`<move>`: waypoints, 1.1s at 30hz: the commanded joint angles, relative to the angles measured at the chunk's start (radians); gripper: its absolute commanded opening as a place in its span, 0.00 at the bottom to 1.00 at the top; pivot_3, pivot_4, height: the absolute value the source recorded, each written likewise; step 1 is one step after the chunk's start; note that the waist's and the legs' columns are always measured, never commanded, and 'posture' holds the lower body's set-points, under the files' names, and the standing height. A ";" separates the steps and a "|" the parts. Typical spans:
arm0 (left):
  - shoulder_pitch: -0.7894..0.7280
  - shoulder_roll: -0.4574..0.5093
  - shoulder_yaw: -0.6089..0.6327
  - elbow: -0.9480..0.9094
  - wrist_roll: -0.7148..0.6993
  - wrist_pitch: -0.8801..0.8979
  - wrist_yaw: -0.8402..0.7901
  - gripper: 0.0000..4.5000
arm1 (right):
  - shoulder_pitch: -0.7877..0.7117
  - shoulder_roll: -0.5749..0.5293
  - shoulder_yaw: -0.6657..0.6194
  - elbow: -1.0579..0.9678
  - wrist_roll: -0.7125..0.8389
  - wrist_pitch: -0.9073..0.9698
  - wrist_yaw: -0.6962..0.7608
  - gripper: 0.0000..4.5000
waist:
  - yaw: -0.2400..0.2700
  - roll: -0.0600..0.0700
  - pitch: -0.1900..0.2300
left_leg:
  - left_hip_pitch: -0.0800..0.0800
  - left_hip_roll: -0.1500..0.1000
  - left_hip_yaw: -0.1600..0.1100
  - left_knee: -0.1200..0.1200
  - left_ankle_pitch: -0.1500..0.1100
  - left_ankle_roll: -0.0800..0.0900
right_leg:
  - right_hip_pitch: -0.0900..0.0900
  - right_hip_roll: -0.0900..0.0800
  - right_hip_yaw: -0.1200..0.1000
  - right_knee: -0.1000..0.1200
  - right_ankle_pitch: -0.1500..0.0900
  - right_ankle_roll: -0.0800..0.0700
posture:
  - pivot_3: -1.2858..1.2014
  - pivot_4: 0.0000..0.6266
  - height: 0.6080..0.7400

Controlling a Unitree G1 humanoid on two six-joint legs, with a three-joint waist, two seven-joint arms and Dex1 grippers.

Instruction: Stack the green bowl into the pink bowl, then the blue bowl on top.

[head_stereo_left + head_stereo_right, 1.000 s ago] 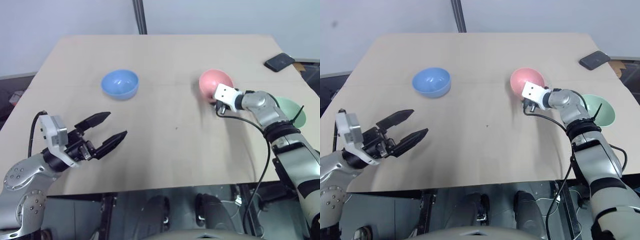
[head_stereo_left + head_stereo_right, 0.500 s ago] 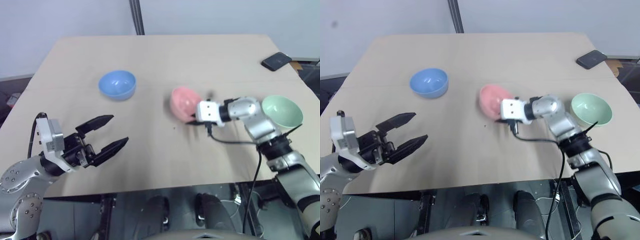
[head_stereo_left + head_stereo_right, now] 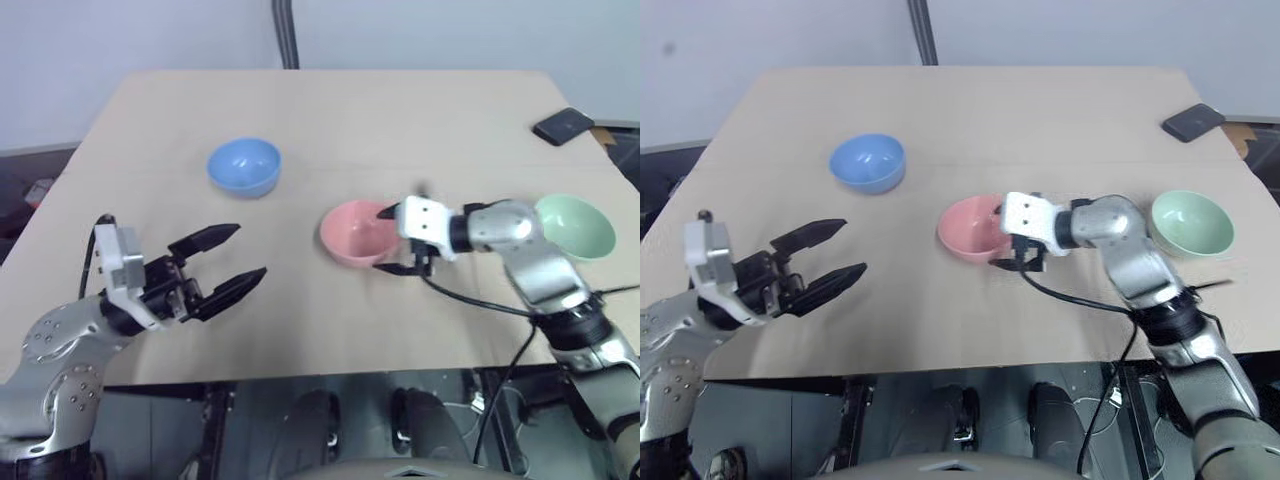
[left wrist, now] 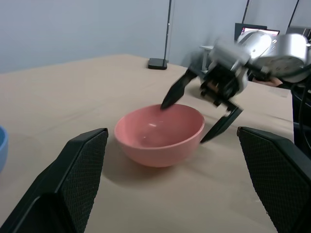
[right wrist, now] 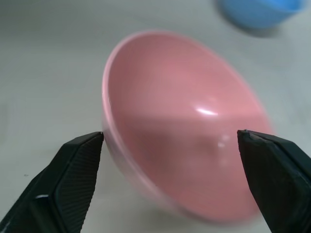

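Your right gripper [image 3: 392, 240] stands with its jaws spread wide at the near-right rim of the pink bowl [image 3: 356, 233], one finger reaching over the rim, the other low beside the outer wall; the bowl sits upright on the tan surface [image 3: 330, 110] near its middle, and nothing is clamped. The green bowl [image 3: 577, 226] rests well to the right, close to the surface's right edge and just behind your right forearm. The blue bowl [image 3: 243, 166] sits apart at the far left. Your left gripper [image 3: 228, 263] hovers over the near-left part of the surface, jaws open and empty, pointing toward the pink bowl. A dark phone-like object [image 3: 564, 125] lies at the far right corner.

The risk now lies in the exit and the swing. With one finger inside the pink bowl, pulling the gripper away sideways could hook the rim and tip or drag the bowl. The trailing black cable [image 3: 480, 300] under your right arm could also snag. Turning right for the green bowl, the forearm passes very near it; a brush there might push it off the edge. These glossy bowls look likely to slide on a light touch.
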 commanded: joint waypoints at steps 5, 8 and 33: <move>-0.144 -0.007 -0.100 0.078 -0.002 -0.006 -0.062 1.00 | 0.178 -0.120 -0.390 -0.219 0.071 0.275 -0.207 0.97 | 0.010 0.000 0.000 | 0.001 0.000 -0.001 0.000 -0.001 -0.001 | 0.001 0.000 0.000 -0.001 0.000 0.000 | 0.52 0.24 0.99; -0.184 -0.016 -0.134 0.109 0.011 -0.015 -0.082 1.00 | 0.214 -0.126 -0.460 -0.163 0.022 0.319 -0.345 0.97 | 0.007 0.000 0.000 | 0.001 0.000 0.000 0.000 0.000 0.000 | 0.001 0.000 0.000 -0.001 0.000 0.000 | 0.52 0.24 0.99; -0.198 -0.016 -0.149 0.124 0.026 -0.032 -0.135 1.00 | 0.254 -0.126 -0.400 0.058 0.064 0.325 -0.523 0.01 | 0.006 0.000 0.000 | 0.001 0.002 0.003 0.000 0.000 0.001 | 0.000 0.006 0.005 -0.001 0.000 0.001 | 0.52 0.24 0.99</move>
